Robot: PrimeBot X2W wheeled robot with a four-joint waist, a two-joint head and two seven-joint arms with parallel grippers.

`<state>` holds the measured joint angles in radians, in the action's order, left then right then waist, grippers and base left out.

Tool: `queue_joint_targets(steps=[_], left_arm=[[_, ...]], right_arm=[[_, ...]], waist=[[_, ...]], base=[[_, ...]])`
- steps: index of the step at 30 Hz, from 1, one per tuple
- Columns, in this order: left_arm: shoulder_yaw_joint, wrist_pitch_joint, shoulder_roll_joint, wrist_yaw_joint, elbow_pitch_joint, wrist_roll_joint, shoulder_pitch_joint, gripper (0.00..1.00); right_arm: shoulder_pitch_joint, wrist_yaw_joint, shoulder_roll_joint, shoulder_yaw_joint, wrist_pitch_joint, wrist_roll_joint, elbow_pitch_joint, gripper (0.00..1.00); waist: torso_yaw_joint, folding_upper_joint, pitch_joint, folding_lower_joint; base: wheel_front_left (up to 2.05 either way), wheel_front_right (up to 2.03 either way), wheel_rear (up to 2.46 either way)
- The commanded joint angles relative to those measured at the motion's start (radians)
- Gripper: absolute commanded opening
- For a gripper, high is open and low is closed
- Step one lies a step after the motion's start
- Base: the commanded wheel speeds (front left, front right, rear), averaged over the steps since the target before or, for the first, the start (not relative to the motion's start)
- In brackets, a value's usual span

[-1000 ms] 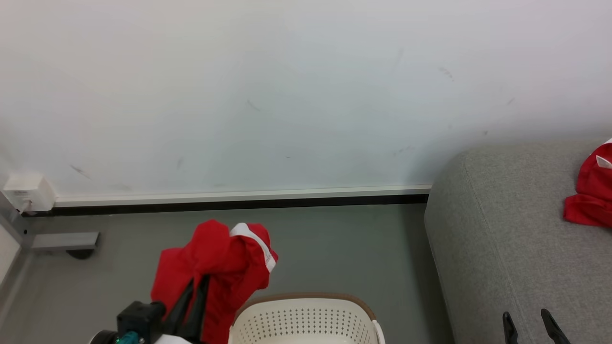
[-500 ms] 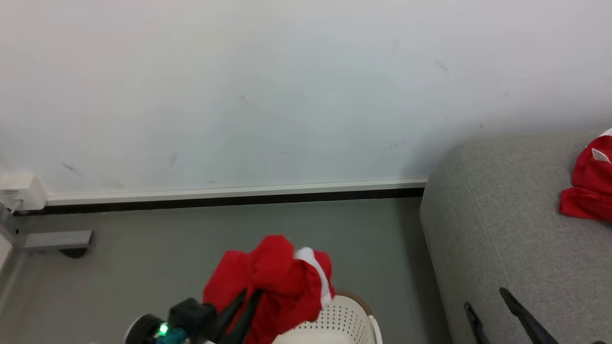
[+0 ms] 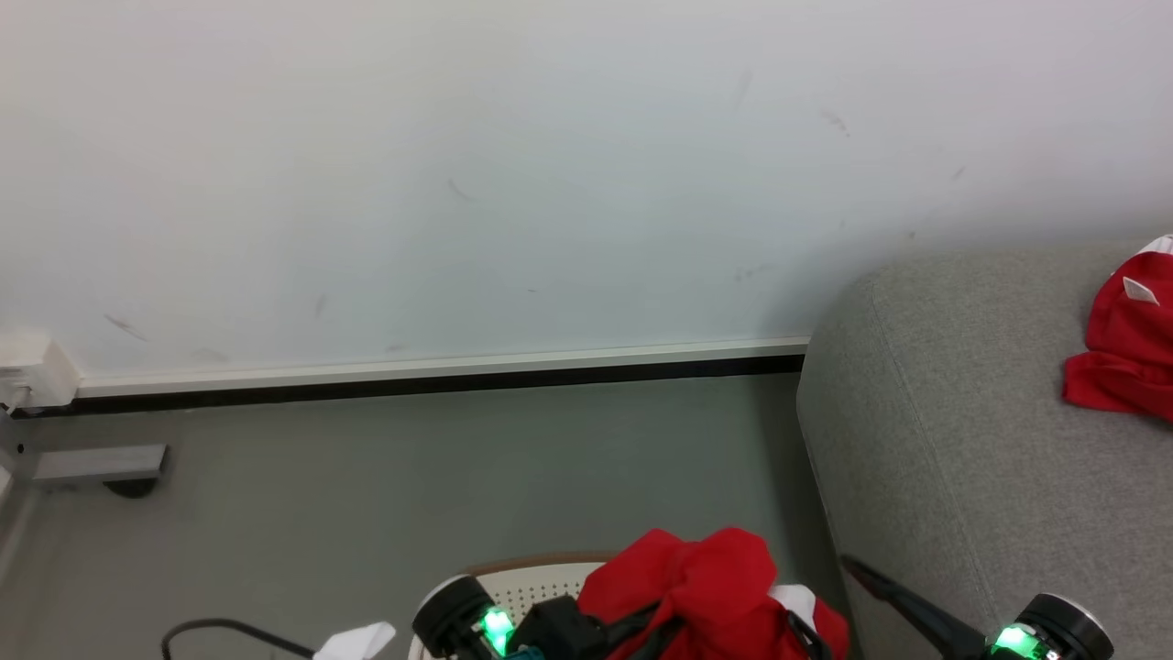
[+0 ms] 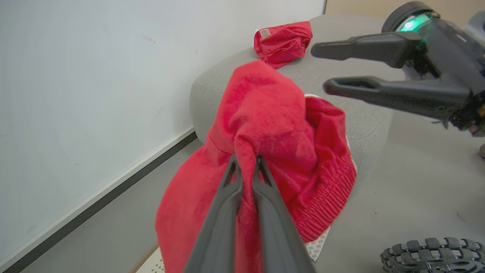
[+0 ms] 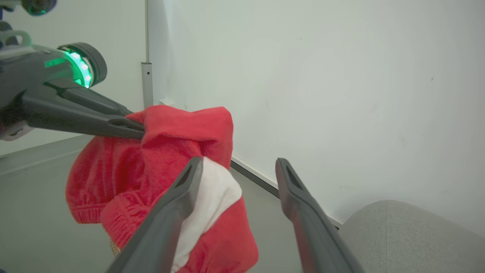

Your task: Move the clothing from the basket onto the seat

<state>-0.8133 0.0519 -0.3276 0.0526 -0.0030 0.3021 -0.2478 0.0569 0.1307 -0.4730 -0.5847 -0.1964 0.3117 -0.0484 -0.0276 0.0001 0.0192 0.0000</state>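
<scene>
While left fingers (image 4: 227, 201) clench the red clothing (image 4: 273, 125), right fingers (image 5: 178, 204) spread empty beside it, basket (image 3: 541, 579) below

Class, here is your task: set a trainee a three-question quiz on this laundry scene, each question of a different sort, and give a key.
1. True or false: the left gripper is shut on a red garment.
2. Pick one: the right gripper is A) open, B) shut on cloth, C) shut on nothing.
3. Fill in: the other garment lies on the grey ____.

Key: 1 true; 2 A; 3 sofa.
</scene>
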Motion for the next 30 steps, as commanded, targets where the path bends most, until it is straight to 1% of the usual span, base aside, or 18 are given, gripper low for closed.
queue_joint_targets(steps=[1, 5, 7, 12, 20, 21, 22, 23, 24, 28, 30], left_arm=[[-0.013, 0.000, 0.013, 0.008, 0.009, -0.017, -0.021, 0.00], [-0.051, -0.001, 0.040, 0.028, 0.020, -0.024, -0.048, 0.00], [-0.058, -0.002, 0.047, 0.031, 0.023, -0.024, -0.054, 0.00], [-0.103, -0.008, 0.082, 0.051, 0.027, 0.001, -0.073, 0.00], [-0.166, -0.009, 0.107, 0.069, 0.024, 0.040, -0.102, 0.00], [-0.170, -0.010, 0.108, 0.070, 0.026, 0.046, -0.105, 0.00], [-0.174, -0.012, 0.109, 0.071, 0.028, 0.054, -0.107, 0.00], [-0.177, -0.013, 0.111, 0.070, 0.030, 0.059, -0.108, 0.00], [-0.179, -0.016, 0.110, 0.070, 0.032, 0.064, -0.109, 0.00], [-0.181, -0.021, 0.104, 0.071, 0.041, 0.070, -0.112, 0.00], [-0.174, -0.028, 0.100, 0.062, 0.045, 0.070, -0.111, 0.00]], right_arm=[[0.017, 0.000, -0.015, -0.024, 0.012, 0.020, -0.003, 1.00], [0.034, 0.000, -0.030, -0.075, 0.029, 0.048, 0.000, 1.00], [0.040, 0.000, -0.033, -0.084, 0.029, 0.053, 0.004, 1.00], [0.064, 0.000, -0.044, -0.140, 0.041, 0.077, 0.028, 1.00], [0.101, 0.000, -0.041, -0.233, 0.065, 0.110, 0.064, 1.00], [0.106, 0.000, -0.039, -0.238, 0.064, 0.114, 0.068, 0.78], [0.109, 0.000, -0.037, -0.242, 0.063, 0.119, 0.072, 0.47], [0.111, 0.000, -0.036, -0.246, 0.062, 0.124, 0.076, 0.21], [0.111, 0.000, -0.035, -0.250, 0.063, 0.127, 0.081, 0.00], [0.117, 0.000, -0.039, -0.252, 0.059, 0.149, 0.097, 0.00], [0.113, 0.000, -0.043, -0.240, 0.053, 0.155, 0.102, 0.00]], waist=[[-0.001, -0.0001, -0.002, 0.0000], [-0.004, -0.0001, -0.008, 0.0000], [-0.005, -0.0001, -0.009, 0.0000], [-0.010, -0.0001, -0.014, 0.0000], [-0.012, -0.0001, -0.014, 0.0000], [-0.012, -0.0001, -0.014, 0.0000], [-0.012, -0.0001, -0.015, 0.0000], [-0.013, -0.0001, -0.015, 0.0000], [-0.013, -0.0001, -0.016, 0.0000], [-0.013, -0.0001, -0.016, 0.0000], [-0.014, -0.0001, -0.016, 0.0000]], base=[[0.00, 0.00, 0.00], [0.00, 0.00, 0.00], [0.00, 0.00, 0.00], [0.00, 0.00, 0.00], [0.00, 0.00, 0.00], [0.00, 0.00, 0.00], [0.00, 0.00, 0.00], [0.00, 0.00, 0.00], [0.00, 0.00, 0.00], [0.00, 0.00, 0.00], [0.00, 0.00, 0.00]])
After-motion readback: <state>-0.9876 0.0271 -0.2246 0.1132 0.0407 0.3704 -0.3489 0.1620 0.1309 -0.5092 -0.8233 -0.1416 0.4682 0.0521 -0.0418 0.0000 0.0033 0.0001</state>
